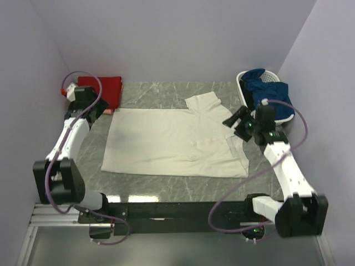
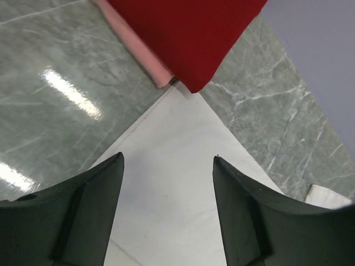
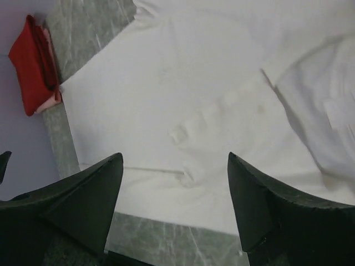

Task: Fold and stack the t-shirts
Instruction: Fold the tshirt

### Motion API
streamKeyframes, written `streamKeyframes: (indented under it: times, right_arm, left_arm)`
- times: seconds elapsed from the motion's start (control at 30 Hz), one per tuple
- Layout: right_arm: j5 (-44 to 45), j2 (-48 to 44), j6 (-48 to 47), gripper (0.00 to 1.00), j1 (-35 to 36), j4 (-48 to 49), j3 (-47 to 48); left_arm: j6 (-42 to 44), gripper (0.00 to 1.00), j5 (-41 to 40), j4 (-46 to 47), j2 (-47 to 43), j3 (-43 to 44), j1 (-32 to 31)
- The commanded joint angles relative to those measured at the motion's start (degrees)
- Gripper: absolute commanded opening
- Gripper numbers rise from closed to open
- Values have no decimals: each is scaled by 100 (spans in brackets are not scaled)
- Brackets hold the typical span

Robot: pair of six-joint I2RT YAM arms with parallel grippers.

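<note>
The cream t-shirt [image 1: 172, 141] lies spread flat across the middle of the table, one sleeve sticking outward at its far right. It also shows in the left wrist view [image 2: 166, 194] and the right wrist view [image 3: 183, 100]. A folded red t-shirt [image 1: 105, 88] sits at the far left corner on a pale pink t-shirt [image 2: 138, 50]; both also show in the right wrist view [image 3: 33, 61]. My left gripper [image 1: 94, 113] is open and empty above the cream shirt's far left corner. My right gripper [image 1: 236, 119] is open and empty above the shirt's right side.
A white slatted basket [image 1: 244, 83] holding dark blue cloth [image 1: 266, 91] stands at the far right corner. Purple walls close in the table on the left, back and right. Bare marble shows around the shirt's edges.
</note>
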Motion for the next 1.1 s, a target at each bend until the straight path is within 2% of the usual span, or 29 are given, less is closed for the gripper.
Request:
streamKeyframes:
  times: [0.0, 0.13, 0.23, 0.27, 0.37, 0.5, 0.73, 1.07]
  right_arm:
    - [485, 965, -258, 81, 195, 944, 663]
    - [652, 1864, -390, 78, 239, 1437, 1225]
    - [705, 2637, -513, 75, 247, 1482, 1858]
    - [696, 2987, -557, 75, 239, 1429, 2181]
    - [678, 3411, -645, 74, 248, 1420, 2692]
    - [634, 4105, -794, 73, 256, 1306, 3291]
    - [529, 4756, -909, 73, 239, 1253, 3871]
    - [406, 5038, -962, 72, 239, 1306, 3933]
  left_arm:
    - [472, 69, -209, 150, 708, 682, -299]
    - [578, 66, -736, 80, 1667, 1542, -808]
    - [588, 59, -1061, -130, 2528, 2244, -1037]
    - [544, 54, -1114, -209, 2966, 2439, -1073]
    - [473, 49, -1343, -447, 3531, 3055, -1187]
    - [359, 47, -1536, -614, 4356, 3609, -1196]
    - [420, 48, -2055, -798, 5070, 4321, -1100]
    - [499, 47, -2046, -966, 5563, 4831, -906]
